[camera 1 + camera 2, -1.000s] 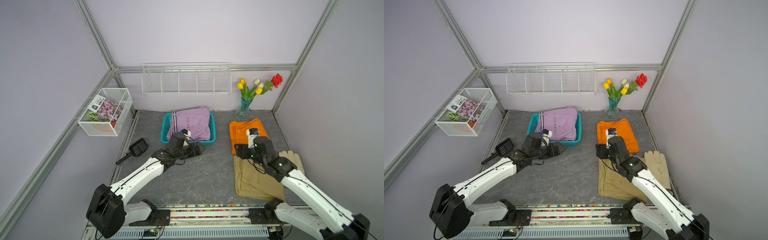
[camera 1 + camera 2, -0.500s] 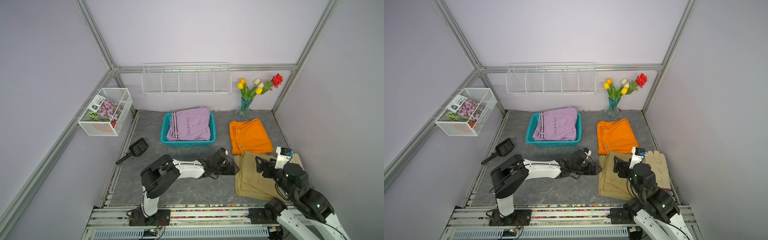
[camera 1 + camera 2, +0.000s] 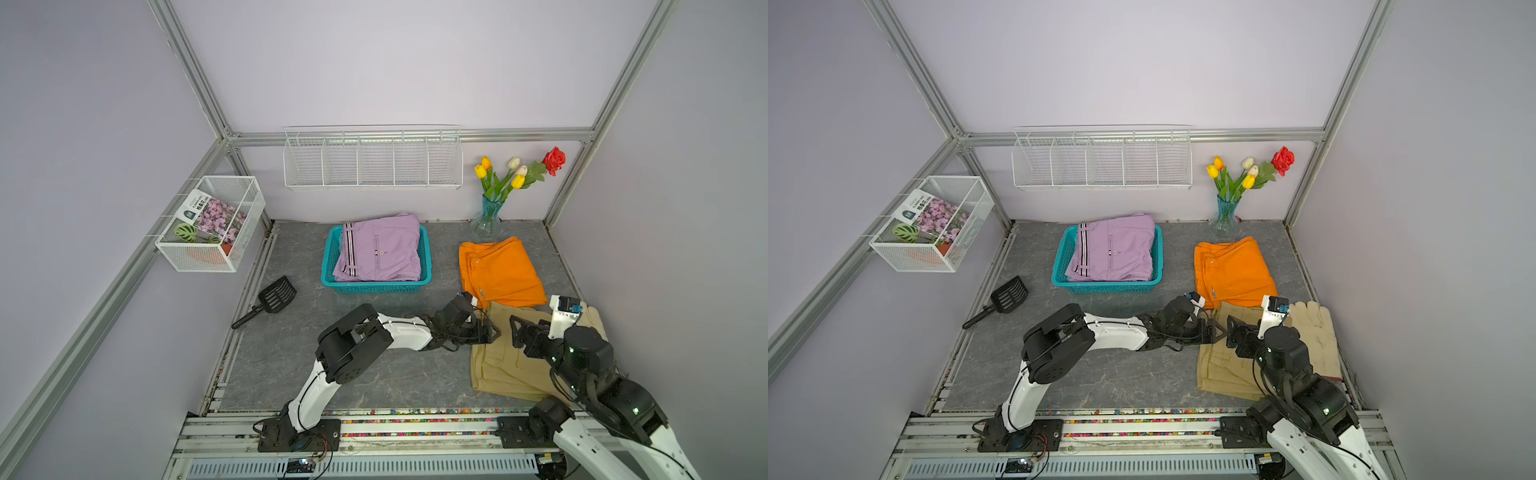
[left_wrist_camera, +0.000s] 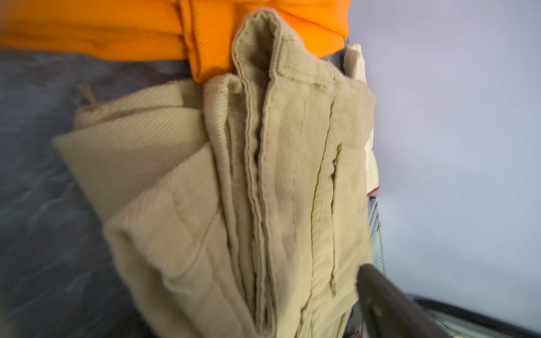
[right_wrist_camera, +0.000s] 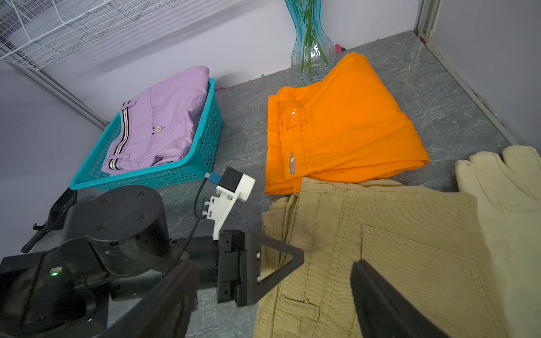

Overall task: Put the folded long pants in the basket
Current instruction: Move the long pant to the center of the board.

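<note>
My right gripper (image 3: 515, 332) hangs wide open and empty high above the khaki pants (image 3: 511, 370). My left gripper (image 3: 486, 329) sits at their left edge. Its wrist view shows one finger (image 4: 386, 298) by the cloth and cuts off the other, so I cannot tell whether it grips. The khaki pants lie near the table's front right corner, partly hidden by my right arm. The orange pants (image 3: 498, 270) touch them behind. The lilac pants (image 3: 380, 249) lie in the basket (image 3: 374, 286) near the back edge.
</note>
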Action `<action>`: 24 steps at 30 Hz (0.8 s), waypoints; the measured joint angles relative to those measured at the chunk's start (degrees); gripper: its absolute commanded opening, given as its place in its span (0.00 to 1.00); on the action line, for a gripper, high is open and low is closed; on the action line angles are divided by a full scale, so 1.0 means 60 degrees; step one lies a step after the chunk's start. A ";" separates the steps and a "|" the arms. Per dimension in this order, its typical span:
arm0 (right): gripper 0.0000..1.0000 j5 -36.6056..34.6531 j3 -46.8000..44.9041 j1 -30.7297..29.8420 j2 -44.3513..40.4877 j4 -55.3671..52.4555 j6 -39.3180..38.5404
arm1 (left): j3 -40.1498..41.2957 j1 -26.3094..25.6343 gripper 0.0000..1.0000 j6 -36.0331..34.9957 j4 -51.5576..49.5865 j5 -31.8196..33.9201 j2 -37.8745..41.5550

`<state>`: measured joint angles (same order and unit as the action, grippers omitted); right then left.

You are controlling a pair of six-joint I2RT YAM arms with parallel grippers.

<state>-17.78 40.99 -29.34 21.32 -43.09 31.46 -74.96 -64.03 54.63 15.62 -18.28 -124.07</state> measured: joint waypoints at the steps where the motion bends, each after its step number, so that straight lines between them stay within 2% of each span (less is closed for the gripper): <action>1: 0.87 0.0004 0.0000 0.0000 0.0000 0.0000 0.0000 | -0.0022 0.0000 0.38 0.0069 -0.0004 -0.0036 -0.0073; 3: 0.87 0.0004 0.0000 0.0000 0.0000 0.0000 0.0000 | -0.0029 0.0000 0.01 0.0117 -0.0120 -0.0051 -0.0237; 8: 0.88 0.0004 -0.0004 0.0000 -0.0080 0.0000 0.0004 | -0.0189 -0.0007 0.00 0.0044 -0.0321 -0.0175 -0.0361; 11: 0.90 0.0022 -0.0051 0.0000 -0.0164 0.0015 0.0007 | 0.0226 -0.0022 0.00 -0.0080 -0.0408 -0.0091 -0.0018; 19: 0.98 0.0747 -0.0656 0.0000 0.0233 0.0503 0.0182 | 0.3191 0.0160 0.00 -0.0634 -0.2149 0.0867 0.3599; 24: 0.98 0.1330 -0.1209 0.0000 0.0331 0.0994 0.0397 | 0.4987 0.0936 0.00 -0.0732 -0.2765 0.1355 0.5686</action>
<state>-9.80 33.74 -29.34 23.31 -37.12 33.85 -45.04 -58.41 50.24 -0.97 -10.15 -89.95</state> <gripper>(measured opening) 0.983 0.131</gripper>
